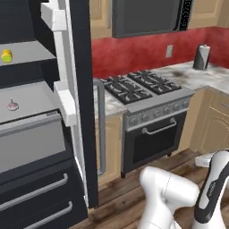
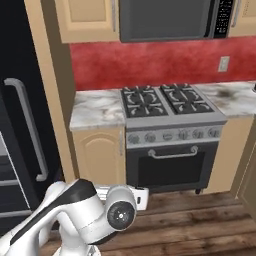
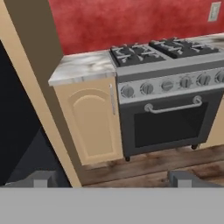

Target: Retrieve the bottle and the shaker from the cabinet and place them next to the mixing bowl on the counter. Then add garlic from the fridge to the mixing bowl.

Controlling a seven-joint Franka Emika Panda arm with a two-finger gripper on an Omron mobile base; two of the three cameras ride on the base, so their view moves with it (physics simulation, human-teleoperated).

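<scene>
Right now I have the fridge (image 1: 44, 112) open on the left of my left base camera, its dark door (image 1: 82, 103) swung out toward me with the long grey bar handle (image 1: 101, 127) on its outer face. On a pale grey shelf (image 1: 31, 100) inside lies a small pinkish-white bulb, the garlic (image 1: 13, 106), near the picture's left edge. One shelf up, at the left edge, sits a small yellow item (image 1: 6, 55) I cannot identify.

Beside the fridge a narrow strip of marble surface (image 2: 95, 109) tops a tan base cupboard (image 2: 98, 155), and the stove (image 2: 170, 135) stands just right of it, with four black burners and an oven door with a grey bar handle. A red wall runs behind, and a dark microwave (image 2: 167, 19) hangs above the stove. At the far right end of the surface in the left base camera stands a grey upright roll holder (image 1: 201, 57).

My hand (image 3: 112, 179) is held low over the wooden floor (image 3: 153, 164), facing the cupboard and the stove; its two fingertips (image 3: 41, 179) stand wide apart with nothing between them.
</scene>
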